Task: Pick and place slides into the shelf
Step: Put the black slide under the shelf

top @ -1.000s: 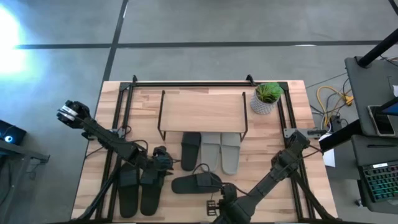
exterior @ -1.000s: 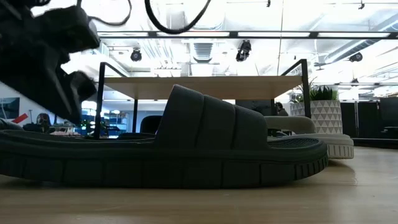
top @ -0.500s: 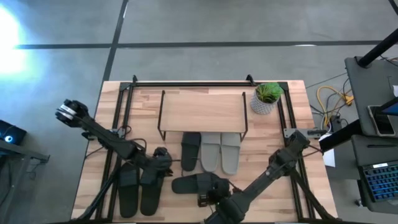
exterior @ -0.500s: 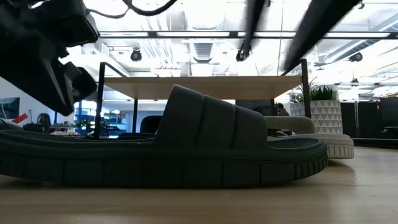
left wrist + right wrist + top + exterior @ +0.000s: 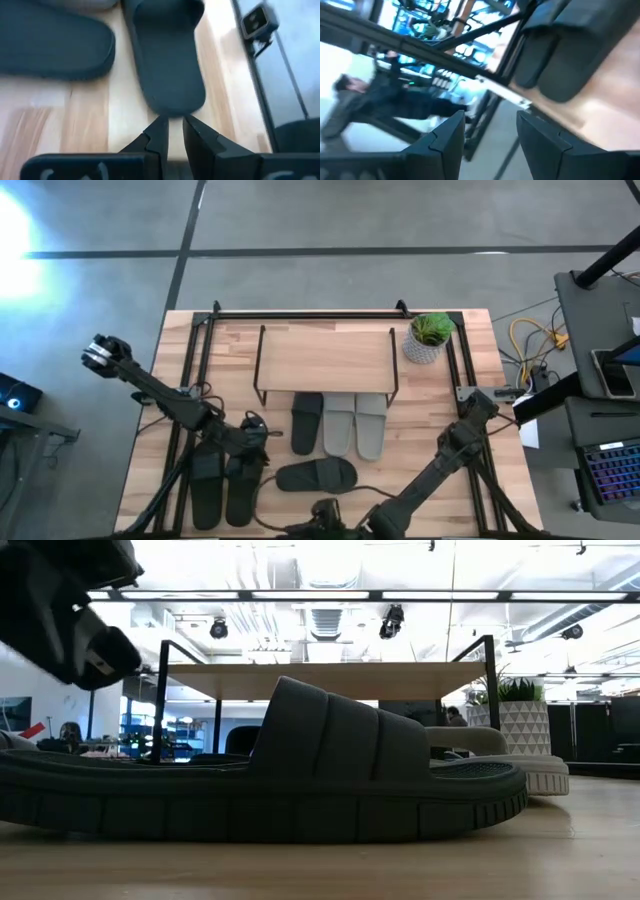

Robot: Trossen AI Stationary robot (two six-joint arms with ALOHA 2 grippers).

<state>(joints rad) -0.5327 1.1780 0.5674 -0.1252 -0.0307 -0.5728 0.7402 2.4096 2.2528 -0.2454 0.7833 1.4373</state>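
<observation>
Left gripper (image 5: 172,125) sits at your black slide's (image 5: 167,55) end, fingers nearly together, gripping nothing. Right gripper (image 5: 490,131) spread, empty, at table's (image 5: 440,395) front edge.

Right pincer (image 5: 325,508) withdrew off olive slide (image 5: 315,475), apparently opening.
</observation>
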